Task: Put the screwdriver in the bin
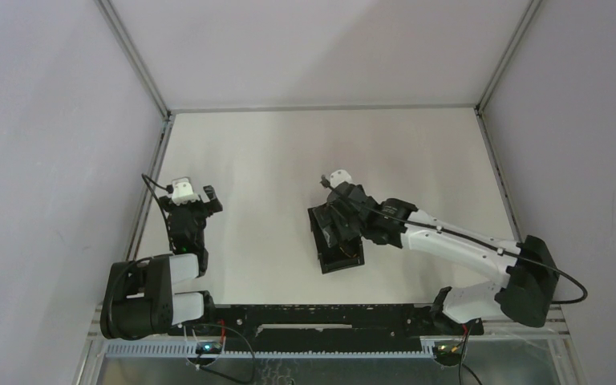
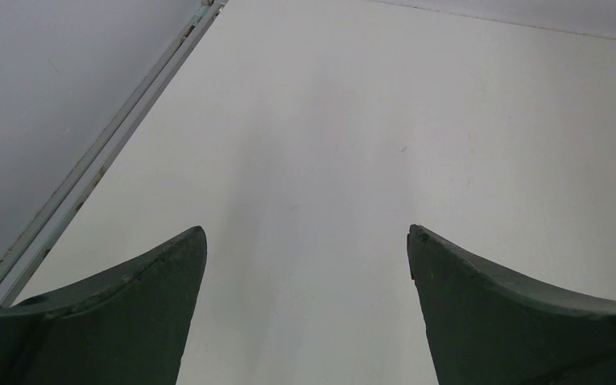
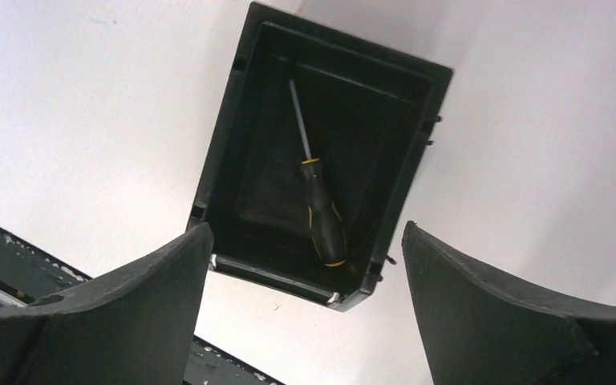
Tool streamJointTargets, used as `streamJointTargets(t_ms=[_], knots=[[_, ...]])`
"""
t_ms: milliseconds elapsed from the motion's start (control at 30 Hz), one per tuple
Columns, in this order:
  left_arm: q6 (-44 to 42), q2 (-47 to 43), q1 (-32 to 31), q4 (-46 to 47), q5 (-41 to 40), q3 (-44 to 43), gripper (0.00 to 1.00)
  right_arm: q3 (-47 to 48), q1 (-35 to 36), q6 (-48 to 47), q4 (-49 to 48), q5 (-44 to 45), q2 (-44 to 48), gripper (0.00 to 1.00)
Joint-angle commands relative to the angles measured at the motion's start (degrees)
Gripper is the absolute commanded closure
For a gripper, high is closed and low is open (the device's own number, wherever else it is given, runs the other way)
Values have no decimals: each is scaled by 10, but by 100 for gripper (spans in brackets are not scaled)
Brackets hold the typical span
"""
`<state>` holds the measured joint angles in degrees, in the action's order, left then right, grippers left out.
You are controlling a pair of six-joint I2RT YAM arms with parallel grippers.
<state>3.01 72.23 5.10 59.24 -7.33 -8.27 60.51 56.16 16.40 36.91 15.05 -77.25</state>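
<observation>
The screwdriver [image 3: 321, 216], light and stiff by its look, lies inside the bin [image 3: 223, 144], its handle the surest hold, while left jaws and right jaws gape wide, empty.

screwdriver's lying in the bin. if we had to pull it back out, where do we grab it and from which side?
Grip the screwdriver by its black-and-yellow handle, coming straight down with the fingers closing across its width. The handle is the thickest part; the shaft is thin and lies flat on the floor of the bin. The walls rule out a side approach, and the nearer long wall may leave little finger room.
</observation>
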Motion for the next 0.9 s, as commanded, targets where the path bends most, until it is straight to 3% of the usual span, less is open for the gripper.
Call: streamJointTargets(t_ms=[0,367,667,867], knots=[[-8,-4,-3,14,-6,-24,0,11,-23,28,2,36,27,1],[-9,-4,-3,14,-6,-24,0,9,-214,140,150,194,12,0],[-8,-4,-3,15,-6,-24,0,-30,-250,114,86,188,29,0],[-8,-5,-2,14,-6,-24,0,-72,-262,100,24,160,109,0]])
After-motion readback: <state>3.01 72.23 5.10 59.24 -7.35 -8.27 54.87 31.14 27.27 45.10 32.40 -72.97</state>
